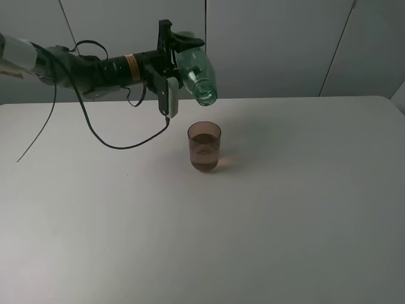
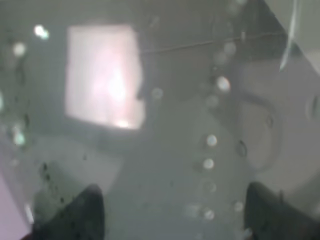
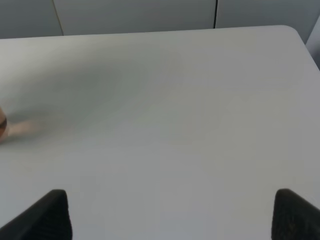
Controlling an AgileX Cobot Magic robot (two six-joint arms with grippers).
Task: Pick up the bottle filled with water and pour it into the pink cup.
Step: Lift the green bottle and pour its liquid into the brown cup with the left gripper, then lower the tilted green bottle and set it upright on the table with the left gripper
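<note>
The green transparent bottle is held above the table, tilted with its open neck pointing down and toward the pink cup. The neck's mouth hangs just above and behind the cup's rim. The cup stands upright on the white table and holds some liquid. My left gripper is shut on the bottle's body. In the left wrist view the bottle fills the frame, blurred and dotted with droplets, between the fingertips. My right gripper is open and empty over bare table; a sliver of the cup shows at that frame's edge.
A black cable hangs from the left arm and loops down to the table left of the cup. Grey wall panels stand behind the table's far edge. The right arm is out of the exterior high view.
</note>
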